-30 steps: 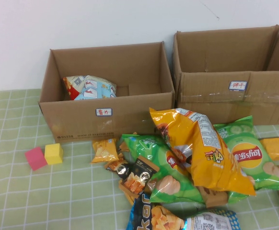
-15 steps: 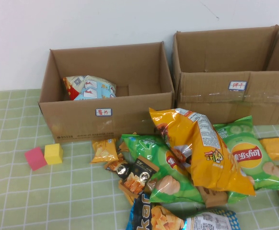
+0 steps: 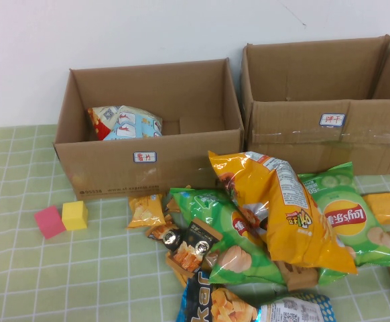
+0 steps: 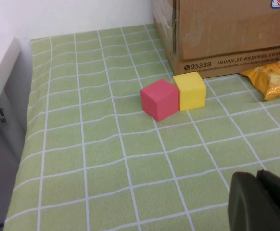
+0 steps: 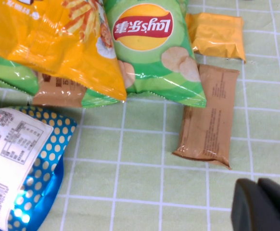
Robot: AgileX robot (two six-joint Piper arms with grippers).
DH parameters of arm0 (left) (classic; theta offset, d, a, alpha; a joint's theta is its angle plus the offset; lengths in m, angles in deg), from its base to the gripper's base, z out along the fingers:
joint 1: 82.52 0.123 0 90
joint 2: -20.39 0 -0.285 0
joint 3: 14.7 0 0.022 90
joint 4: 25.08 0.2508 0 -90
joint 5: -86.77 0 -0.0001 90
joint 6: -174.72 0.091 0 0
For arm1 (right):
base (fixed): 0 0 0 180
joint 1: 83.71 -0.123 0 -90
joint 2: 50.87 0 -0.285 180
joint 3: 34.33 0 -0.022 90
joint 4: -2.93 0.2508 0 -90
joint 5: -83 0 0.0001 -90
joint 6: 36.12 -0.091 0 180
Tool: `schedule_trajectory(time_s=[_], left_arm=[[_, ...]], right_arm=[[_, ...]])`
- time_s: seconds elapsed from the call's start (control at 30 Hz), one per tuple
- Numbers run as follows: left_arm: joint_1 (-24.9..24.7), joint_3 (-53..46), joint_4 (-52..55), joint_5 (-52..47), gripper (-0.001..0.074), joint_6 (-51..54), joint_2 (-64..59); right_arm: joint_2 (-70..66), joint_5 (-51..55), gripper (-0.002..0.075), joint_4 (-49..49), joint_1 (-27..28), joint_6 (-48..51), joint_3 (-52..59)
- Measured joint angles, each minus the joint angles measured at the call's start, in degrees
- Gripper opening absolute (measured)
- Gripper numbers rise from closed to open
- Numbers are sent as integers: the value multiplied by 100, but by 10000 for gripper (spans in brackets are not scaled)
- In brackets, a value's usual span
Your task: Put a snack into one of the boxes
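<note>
The red shrimp-stick snack bag with its pale blue-white back (image 3: 124,122) lies inside the left brown cardboard box (image 3: 148,164), against the box's left inner wall, resting on the bottom. It is well apart from both hands, neither of which appears in the high view.

The left hand (image 4: 260,202) shows only as a dark tip in its wrist view, over the green checked counter (image 4: 106,159), near a pink foam cube (image 4: 159,99) and a yellow foam cube (image 4: 190,90) that touch each other just in front of that box; its fingers appear closed together, holding nothing.

The right hand (image 5: 264,204) likewise shows as a dark tip with fingers together and empty, over the counter just beside a brown flat packet (image 5: 207,115), near a green chip bag (image 5: 152,45) and the large yellow-orange bag (image 5: 58,38).

The taller taped cardboard box (image 3: 326,127) stands to the right of the first.
</note>
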State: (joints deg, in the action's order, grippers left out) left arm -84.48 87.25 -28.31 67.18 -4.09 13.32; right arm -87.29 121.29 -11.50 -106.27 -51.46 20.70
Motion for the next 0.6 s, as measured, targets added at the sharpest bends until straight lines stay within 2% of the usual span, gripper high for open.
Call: schedule_trajectory(time_s=[0.33, 0.47, 0.6], left_arm=[[0, 0, 0, 0, -1, 0, 9], [0, 0, 0, 0, -1, 22, 9], [0, 0, -2, 0, -2, 22, 9]], right_arm=[[314, 0, -2, -61, 108, 85, 0], [1127, -357, -2, -278, 691, 319, 157], [2016, -1315, -2, -259, 1515, 116, 697]])
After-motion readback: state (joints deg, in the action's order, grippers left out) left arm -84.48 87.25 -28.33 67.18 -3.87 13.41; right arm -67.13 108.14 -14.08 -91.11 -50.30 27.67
